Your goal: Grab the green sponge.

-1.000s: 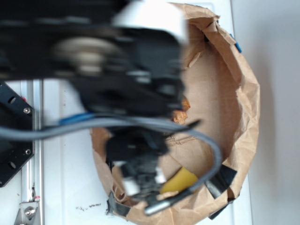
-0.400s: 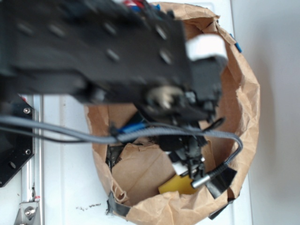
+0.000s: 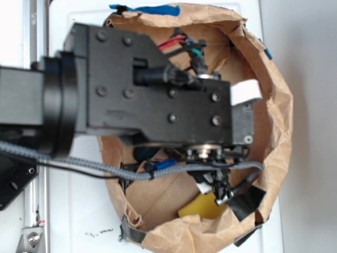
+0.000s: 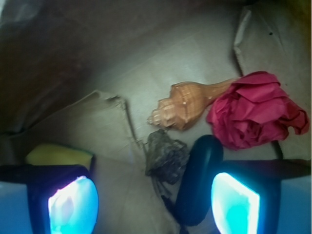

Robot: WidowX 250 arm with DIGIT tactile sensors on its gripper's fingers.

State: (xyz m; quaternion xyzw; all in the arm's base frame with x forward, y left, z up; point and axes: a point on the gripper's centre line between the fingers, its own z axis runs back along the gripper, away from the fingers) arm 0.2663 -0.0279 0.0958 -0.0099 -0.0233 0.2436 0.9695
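Observation:
The green sponge (image 3: 201, 207) is a yellow foam block lying on the floor of the brown paper bag (image 3: 275, 122), near its front wall. In the wrist view only the top of the green sponge (image 4: 57, 154) shows, behind my left finger (image 4: 73, 204). My gripper (image 4: 153, 204) is open and low inside the bag, with bare bag floor across most of the gap. From outside, the gripper (image 3: 216, 190) hangs just above the sponge's far right corner, mostly hidden by the arm.
A dark green capsule (image 4: 200, 180) lies just inside my right finger (image 4: 234, 204). A grey crumpled scrap (image 4: 165, 153), an orange-brown seashell (image 4: 187, 103) and a red paper flower (image 4: 256, 117) lie beyond. Black tape (image 3: 247, 203) patches the bag's wall.
The gripper has shifted a little to the right, to just over the sponge. It stays open. The arm's body now covers the bag's upper half.

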